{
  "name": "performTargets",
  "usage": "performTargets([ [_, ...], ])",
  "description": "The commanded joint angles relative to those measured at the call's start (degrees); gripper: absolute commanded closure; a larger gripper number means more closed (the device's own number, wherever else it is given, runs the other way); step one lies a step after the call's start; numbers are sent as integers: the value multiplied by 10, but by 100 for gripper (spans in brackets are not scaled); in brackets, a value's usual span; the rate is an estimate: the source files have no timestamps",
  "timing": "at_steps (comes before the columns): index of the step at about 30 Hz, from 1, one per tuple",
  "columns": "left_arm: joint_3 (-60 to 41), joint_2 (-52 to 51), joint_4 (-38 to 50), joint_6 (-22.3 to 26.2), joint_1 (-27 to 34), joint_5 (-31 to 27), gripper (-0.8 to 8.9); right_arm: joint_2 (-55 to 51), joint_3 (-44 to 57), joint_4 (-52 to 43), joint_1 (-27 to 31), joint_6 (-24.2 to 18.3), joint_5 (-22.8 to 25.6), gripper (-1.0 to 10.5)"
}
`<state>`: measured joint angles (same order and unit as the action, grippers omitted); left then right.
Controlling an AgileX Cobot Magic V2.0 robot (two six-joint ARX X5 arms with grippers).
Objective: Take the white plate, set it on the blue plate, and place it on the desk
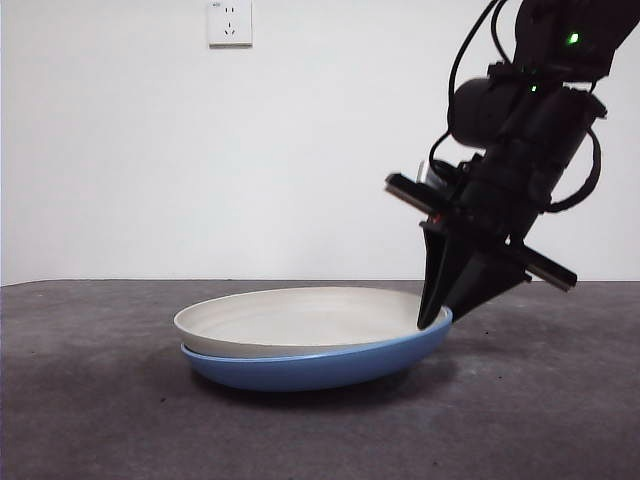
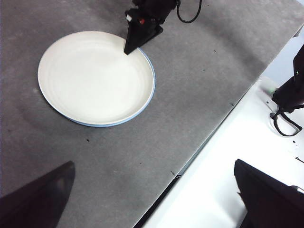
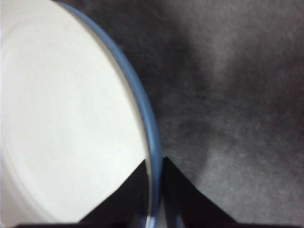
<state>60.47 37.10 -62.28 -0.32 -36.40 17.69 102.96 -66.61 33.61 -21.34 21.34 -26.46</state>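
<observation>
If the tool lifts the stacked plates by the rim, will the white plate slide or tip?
Probably it could slide: the white plate only rests loosely inside the glossy blue plate. The right tool pinches both rims at one edge, so the stack likely tilts. Both look stiff.

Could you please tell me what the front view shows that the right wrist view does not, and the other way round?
Only the front view shows the white wall socket and the glossy blue plate's underside resting on the dark grey desk, tilted up at the gripped side. Only the right wrist view shows the right gripper's jaws closed on both stacked rims, one either side. Both show the matte off-white plate nested in the blue one.
</observation>
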Motion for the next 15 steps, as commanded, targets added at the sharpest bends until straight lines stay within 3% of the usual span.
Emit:
performTargets([
  [1, 5, 2, 6, 9, -2, -2, 196, 16, -14, -6, -3, 5, -5, 940],
  [7, 5, 2, 6, 9, -2, -2, 196, 19, -14, -8, -3, 5, -5, 936],
  [9, 5, 2, 6, 9, -2, -2, 196, 19, -14, -8, -3, 5, -5, 886],
  [15, 5, 2, 6, 9, -2, -2, 196, 16, -14, -9, -2, 5, 0, 401],
])
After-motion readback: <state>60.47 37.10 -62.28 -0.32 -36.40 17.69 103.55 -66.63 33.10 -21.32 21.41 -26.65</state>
